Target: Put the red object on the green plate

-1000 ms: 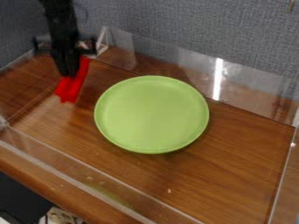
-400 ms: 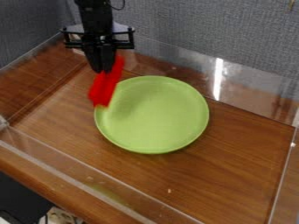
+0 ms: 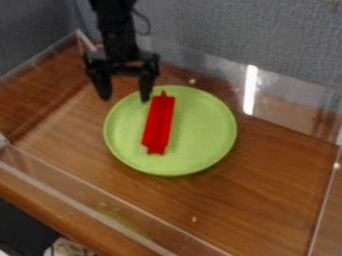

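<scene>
1. The wooden table is walled by clear panels, with bare wood left and front.
2. The green plate sits centred.
3. The gripper hangs with its jaws spread over the plate's back-left rim, holding nothing.
4. The red object lies on the plate, inside its rim.

The desk was dark reddish-brown wood with a visible grain and a soft sheen, catching pale reflections of light along its surface. Clear acrylic walls fenced it in on all sides, their edges showing as bright lines and their panels throwing faint glare. Behind the enclosure stood a grey, fabric-like wall, plain and evenly lit, while the space below the near edge fell away into dark shadow.
</scene>
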You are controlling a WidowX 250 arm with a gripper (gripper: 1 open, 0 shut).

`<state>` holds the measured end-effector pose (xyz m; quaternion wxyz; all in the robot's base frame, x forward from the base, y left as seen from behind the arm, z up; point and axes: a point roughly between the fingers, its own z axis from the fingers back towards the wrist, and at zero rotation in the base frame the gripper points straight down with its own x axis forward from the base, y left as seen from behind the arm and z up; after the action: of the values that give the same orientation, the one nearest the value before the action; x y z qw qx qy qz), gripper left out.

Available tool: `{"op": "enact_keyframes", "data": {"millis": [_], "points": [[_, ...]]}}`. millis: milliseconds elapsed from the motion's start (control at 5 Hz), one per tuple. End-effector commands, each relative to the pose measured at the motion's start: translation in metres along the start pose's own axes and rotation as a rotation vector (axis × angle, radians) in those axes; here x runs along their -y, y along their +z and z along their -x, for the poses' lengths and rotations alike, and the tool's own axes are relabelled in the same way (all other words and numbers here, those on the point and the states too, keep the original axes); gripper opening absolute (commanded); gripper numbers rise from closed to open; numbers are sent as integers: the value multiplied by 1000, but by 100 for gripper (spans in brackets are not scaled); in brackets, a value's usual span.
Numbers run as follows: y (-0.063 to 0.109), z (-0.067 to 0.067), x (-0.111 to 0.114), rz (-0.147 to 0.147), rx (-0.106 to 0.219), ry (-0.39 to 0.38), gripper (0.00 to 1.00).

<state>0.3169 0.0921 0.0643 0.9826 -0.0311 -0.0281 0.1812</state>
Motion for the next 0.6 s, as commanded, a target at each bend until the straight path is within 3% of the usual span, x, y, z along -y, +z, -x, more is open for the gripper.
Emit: {"op": "enact_keyframes", "data": {"millis": [0, 400], "points": [[1, -1, 4, -2, 35, -5, 100], [-29, -6, 3, -25, 7, 46, 100]]}}
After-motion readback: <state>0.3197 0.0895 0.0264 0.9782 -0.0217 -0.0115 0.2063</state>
